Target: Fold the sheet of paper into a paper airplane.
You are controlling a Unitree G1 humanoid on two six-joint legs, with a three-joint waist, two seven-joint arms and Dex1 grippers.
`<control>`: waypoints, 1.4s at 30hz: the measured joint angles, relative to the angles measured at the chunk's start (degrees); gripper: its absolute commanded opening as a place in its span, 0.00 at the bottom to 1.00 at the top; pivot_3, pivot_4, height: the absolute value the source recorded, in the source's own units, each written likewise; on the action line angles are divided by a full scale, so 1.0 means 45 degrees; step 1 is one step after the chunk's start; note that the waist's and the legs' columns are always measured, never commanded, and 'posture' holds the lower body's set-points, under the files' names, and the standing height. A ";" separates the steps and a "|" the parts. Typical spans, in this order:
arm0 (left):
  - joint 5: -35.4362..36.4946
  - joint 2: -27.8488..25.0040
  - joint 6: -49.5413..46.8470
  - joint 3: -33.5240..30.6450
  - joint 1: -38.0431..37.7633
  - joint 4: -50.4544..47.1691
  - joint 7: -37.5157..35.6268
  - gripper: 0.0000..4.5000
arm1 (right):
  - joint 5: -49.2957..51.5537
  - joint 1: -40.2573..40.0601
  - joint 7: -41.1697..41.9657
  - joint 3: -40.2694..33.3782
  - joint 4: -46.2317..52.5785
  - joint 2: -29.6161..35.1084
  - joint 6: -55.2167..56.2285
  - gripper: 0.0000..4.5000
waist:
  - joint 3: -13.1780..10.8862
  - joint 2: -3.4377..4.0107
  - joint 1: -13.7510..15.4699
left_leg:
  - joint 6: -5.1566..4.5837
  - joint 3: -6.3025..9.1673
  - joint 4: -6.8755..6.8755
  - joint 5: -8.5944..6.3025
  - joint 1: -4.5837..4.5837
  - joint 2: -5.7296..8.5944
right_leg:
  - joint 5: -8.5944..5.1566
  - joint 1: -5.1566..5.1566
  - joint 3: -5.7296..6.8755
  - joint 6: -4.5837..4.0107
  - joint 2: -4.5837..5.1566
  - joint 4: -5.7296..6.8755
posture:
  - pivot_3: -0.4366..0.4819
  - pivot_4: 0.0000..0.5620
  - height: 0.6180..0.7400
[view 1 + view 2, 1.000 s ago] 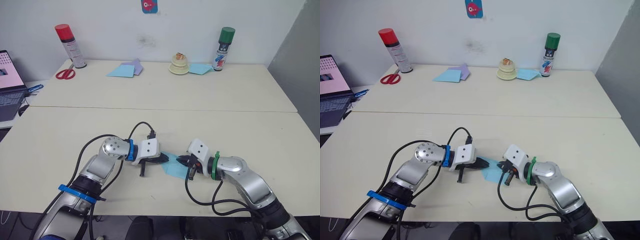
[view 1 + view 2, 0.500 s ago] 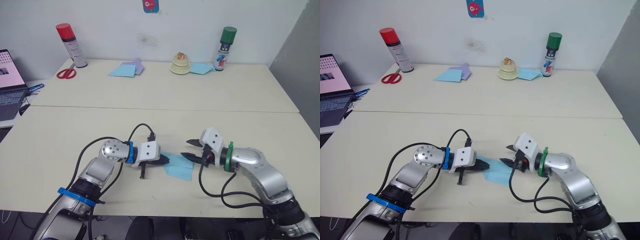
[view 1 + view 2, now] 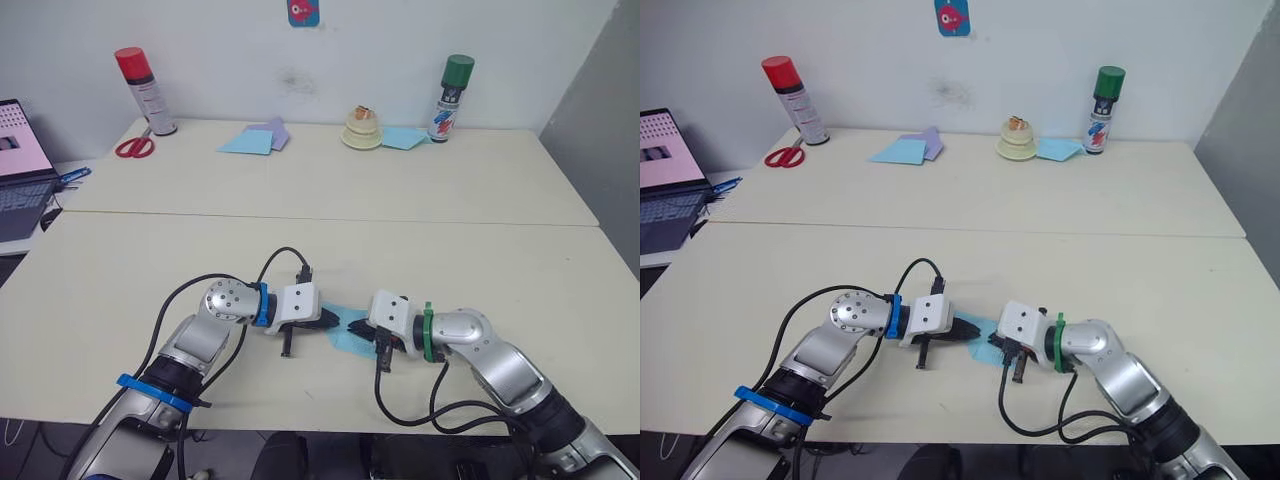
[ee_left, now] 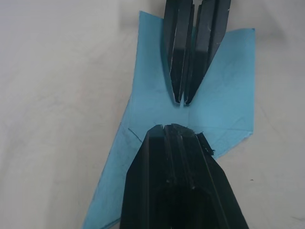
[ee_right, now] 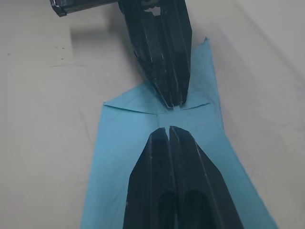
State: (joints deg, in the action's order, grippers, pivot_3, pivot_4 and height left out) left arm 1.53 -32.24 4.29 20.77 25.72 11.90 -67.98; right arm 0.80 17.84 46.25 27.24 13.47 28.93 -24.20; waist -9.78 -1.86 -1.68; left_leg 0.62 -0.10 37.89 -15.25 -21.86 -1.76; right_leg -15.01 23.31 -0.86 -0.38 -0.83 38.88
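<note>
Both our grippers, left (image 4: 172, 128) and right (image 5: 168, 129), are pressing closed-fingered onto the sheet of paper (image 4: 228, 81) at the near table's (image 3: 150, 260) front, tips almost meeting; no writing is reading clearly. Our right has swung back in.

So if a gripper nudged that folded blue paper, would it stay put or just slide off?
It would probably slide: the sheet of paper looks thin and lies flat on a smooth table. That may be why the left gripper and right gripper, both shut, rest tip to tip on it. Lifted by one edge, it would likely droop, though its creases add some stiffness.
</note>
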 measured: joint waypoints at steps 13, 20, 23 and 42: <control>-0.0002 0.0242 0.0122 0.0247 0.0088 0.0464 0.0353 0.00 | -0.0269 -0.1421 0.0566 -0.1056 0.1049 0.2423 0.0288 0.01 | 0.0149 0.0004 0.0042 | 0.0001 0.0002 0.0001 -0.0001 0.0034 0.0009 | 0.0000 -0.0037 0.0002 0.0002 0.0014 -0.0011 | 0.48 0.27 0.91; -0.0004 0.0298 0.0271 0.0277 0.0164 0.0789 0.0480 0.00 | -0.0160 -0.1678 0.0470 -0.1705 0.0690 0.2273 0.0988 0.01 | 0.0208 0.0008 0.0033 | 0.0002 0.0000 0.0002 0.0000 0.0058 0.0008 | -0.0038 -0.0049 -0.0002 -0.0063 0.0021 -0.0012 | 0.48 0.27 0.91; 0.0006 0.0293 0.0290 0.0272 0.0146 0.0748 0.0459 0.00 | 0.0235 -0.1624 0.0477 -0.2077 0.0710 0.1855 0.1137 0.01 | 0.0196 0.0028 0.0032 | 0.0002 -0.0002 0.0001 0.0000 0.0051 0.0010 | -0.0036 -0.0044 -0.0002 -0.0060 0.0021 -0.0009 | 0.48 0.27 0.91; 0.0113 -0.0078 0.0143 -0.0238 -0.0815 -0.0217 0.0527 0.00 | 0.1738 -0.1037 0.0654 -0.3467 0.1504 0.1314 0.0378 0.01 | 0.0154 0.0071 -0.0034 | 0.0003 0.0003 -0.0044 -0.0001 0.0028 -0.0015 | -0.0028 -0.0011 0.0011 -0.0045 -0.0001 -0.0012 | 0.48 0.27 0.91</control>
State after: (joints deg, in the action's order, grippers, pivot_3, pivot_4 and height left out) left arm 2.04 -32.59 4.93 19.70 22.06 10.93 -65.61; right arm 8.62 13.18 49.19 11.64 20.24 34.84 -22.50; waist -9.09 -1.54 -1.83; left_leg 0.64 -0.08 37.69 -15.26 -21.73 -1.83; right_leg -15.14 23.26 -0.81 -0.58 -0.83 38.82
